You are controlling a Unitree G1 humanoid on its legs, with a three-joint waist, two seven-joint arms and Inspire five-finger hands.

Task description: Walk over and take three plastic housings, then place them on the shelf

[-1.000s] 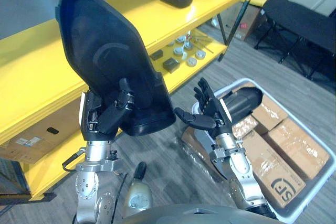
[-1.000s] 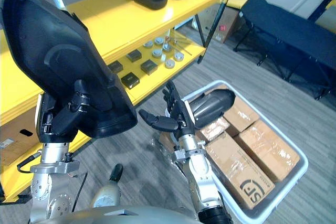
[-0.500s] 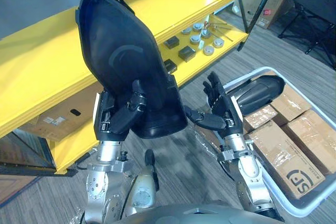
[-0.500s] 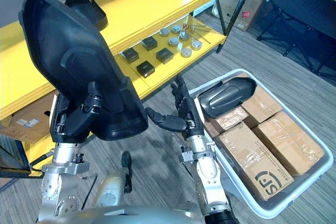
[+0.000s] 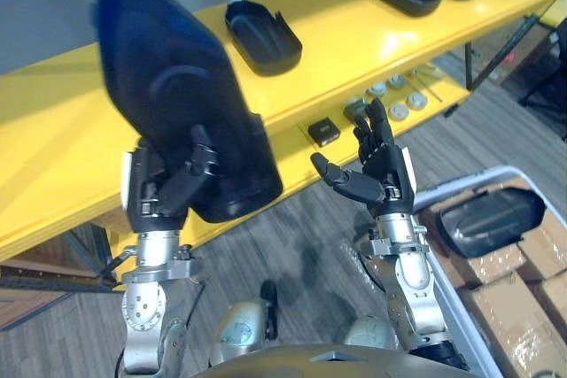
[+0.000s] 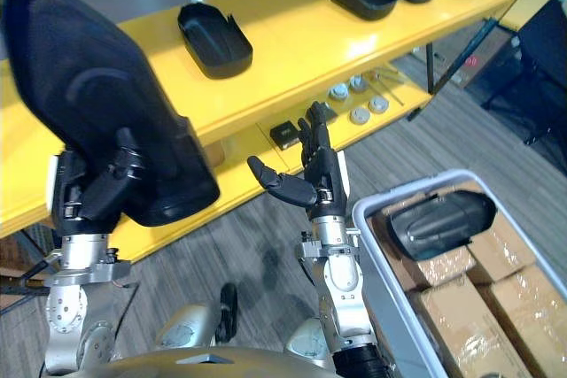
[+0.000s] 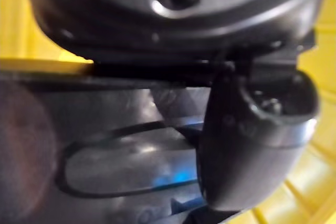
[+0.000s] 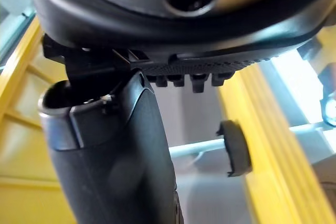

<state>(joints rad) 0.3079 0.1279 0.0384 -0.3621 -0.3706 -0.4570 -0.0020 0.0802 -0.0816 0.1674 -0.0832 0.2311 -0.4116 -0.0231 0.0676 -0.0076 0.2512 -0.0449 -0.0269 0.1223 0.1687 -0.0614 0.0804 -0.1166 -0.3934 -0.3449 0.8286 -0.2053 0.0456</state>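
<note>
- Left eye view: the left hand point(image 5: 161, 192) curls round a large black plastic housing point(image 5: 173, 104), upright before the yellow shelf point(image 5: 354, 37).
- Right eye view: the right hand point(image 6: 323, 185) is spread and empty; another housing point(image 6: 438, 221) lies in the bin point(image 6: 381, 263).
- Left wrist view: the left thumb point(image 7: 252, 140) presses on the housing.
- Right wrist view: the right thumb point(image 8: 115, 156) is straight and touches nothing.

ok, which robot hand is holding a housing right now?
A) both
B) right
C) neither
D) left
D: the left robot hand is curled round the black housing, held up in front of the yellow shelf; the right robot hand is open and empty.
</note>
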